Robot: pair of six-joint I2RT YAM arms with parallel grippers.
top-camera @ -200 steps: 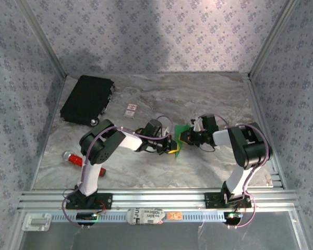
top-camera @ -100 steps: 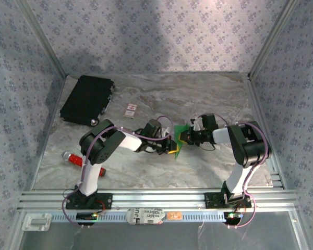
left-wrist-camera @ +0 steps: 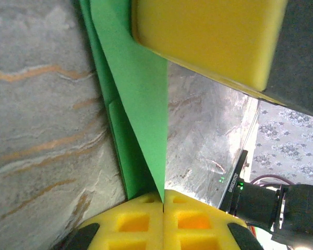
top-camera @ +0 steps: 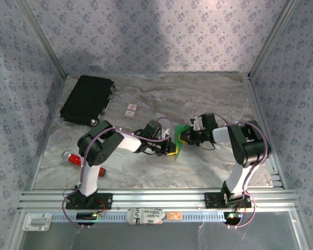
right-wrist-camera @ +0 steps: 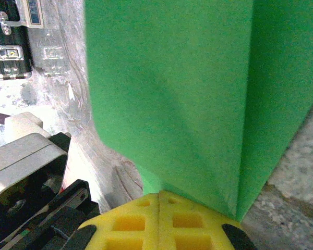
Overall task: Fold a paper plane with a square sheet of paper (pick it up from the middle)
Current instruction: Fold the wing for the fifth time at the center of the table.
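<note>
Green paper sheet [top-camera: 180, 133], part-folded w/ a diagonal crease, is held up between both grippers, well right of the black case [top-camera: 87, 99] & nearer the arm bases than it. Left gripper [left-wrist-camera: 163, 194]: yellow pads pressed together on one edge of the sheet. Right gripper [right-wrist-camera: 160, 197]: pads likewise pinched onto the sheet's folded corner, approx. opposite the left, on the side away from the case.
</note>
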